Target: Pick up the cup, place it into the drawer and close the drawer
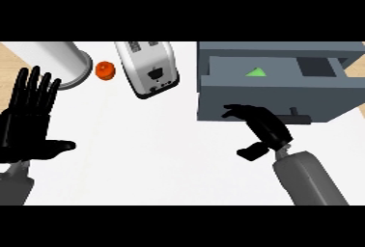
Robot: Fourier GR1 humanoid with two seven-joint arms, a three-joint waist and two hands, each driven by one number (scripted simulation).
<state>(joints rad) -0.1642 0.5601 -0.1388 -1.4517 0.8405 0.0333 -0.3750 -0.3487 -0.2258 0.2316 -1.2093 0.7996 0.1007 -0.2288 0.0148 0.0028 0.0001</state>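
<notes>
The grey drawer unit stands at the counter's back right with its drawer pulled open. A small green cup lies inside the drawer, only partly visible. My right hand is at the drawer's front face, just left of the dark handle. Its fingers are slightly bent towards the front, its thumb is spread away, and it holds nothing. My left hand rests open at the left edge, fingers pointing up.
A white toaster lies tilted at the back centre. An orange round object sits to its left, beside a large white cylinder. The white counter stretches between my two hands.
</notes>
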